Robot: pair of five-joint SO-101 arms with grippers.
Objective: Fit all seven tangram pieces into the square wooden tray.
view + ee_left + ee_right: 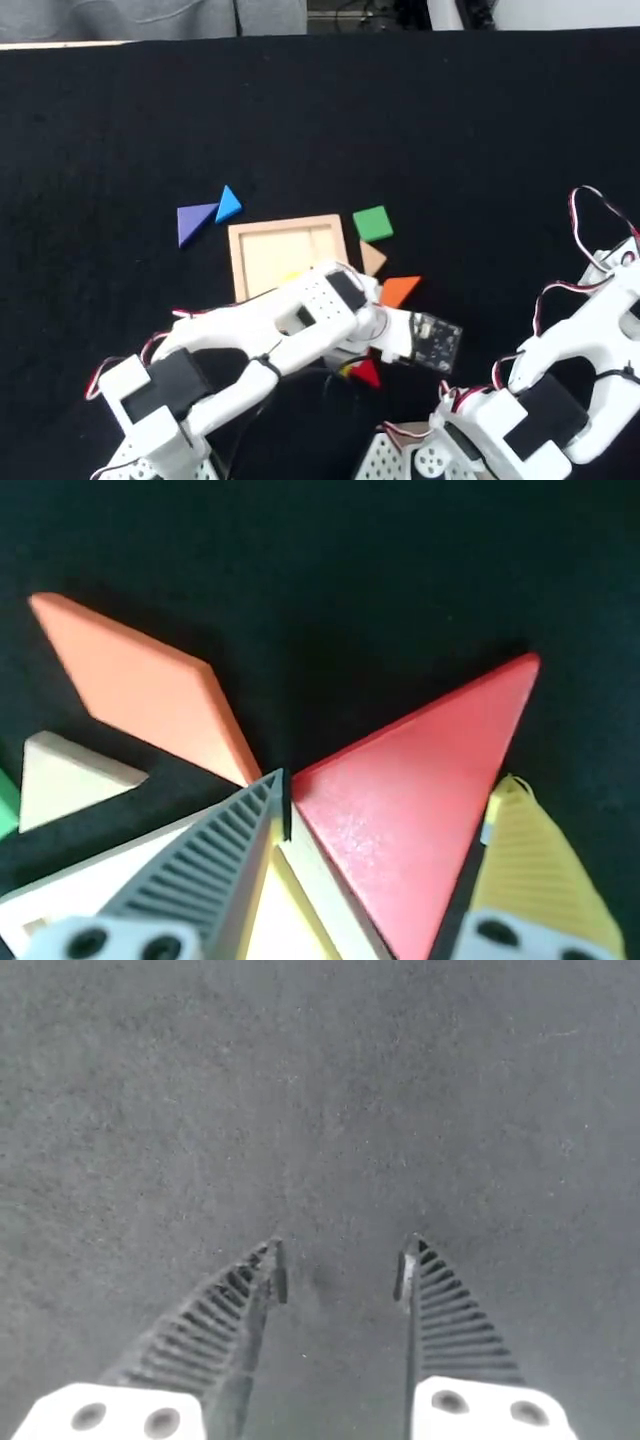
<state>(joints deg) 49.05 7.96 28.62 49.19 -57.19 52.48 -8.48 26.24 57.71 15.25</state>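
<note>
From above, the left arm (290,325) lies across the near right corner of the square wooden tray (237,260). The red triangle (366,374) peeks out just near of its wrist, so the tray lies to the piece's far left. The right arm (570,360) stands well apart at the near right.

At the left wrist, the left gripper (395,790) appears clamped on the red triangle, one finger (215,865) against each sloping edge, with the orange parallelogram (140,685) just beside it.

At the right wrist, the right gripper (345,1260) hangs spread over the black cloth (300,1080).

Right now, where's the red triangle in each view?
High: red triangle low centre, at the left arm's edge.
Left wrist: red triangle close up, at the left claw.
Right wrist: right claw over black cloth.
Landmark: orange piece beside it, in high and left wrist.
</note>
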